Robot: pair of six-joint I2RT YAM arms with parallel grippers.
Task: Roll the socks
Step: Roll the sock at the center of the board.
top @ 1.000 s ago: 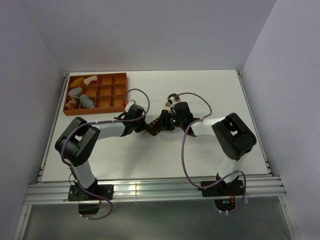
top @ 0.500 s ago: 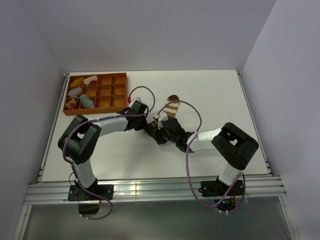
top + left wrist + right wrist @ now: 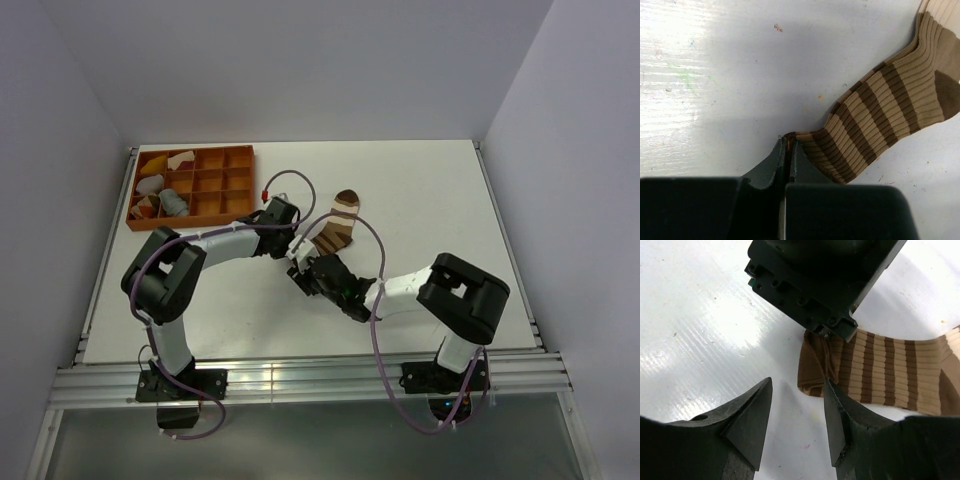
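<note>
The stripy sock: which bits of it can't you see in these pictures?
- Left wrist view: the striped sock's pinched corner, inside the left gripper; toe cut by the top-right edge.
- Right wrist view: toe cut by the right edge.
- Top view: cuff end hidden under the left gripper.

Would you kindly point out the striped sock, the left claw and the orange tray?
striped sock (image 3: pixel 880 115): left wrist view, middle of its striped leg.
left claw (image 3: pixel 788 146): left wrist view, between its shut fingertips.
orange tray (image 3: pixel 236 181): top external view, an empty compartment.
</note>
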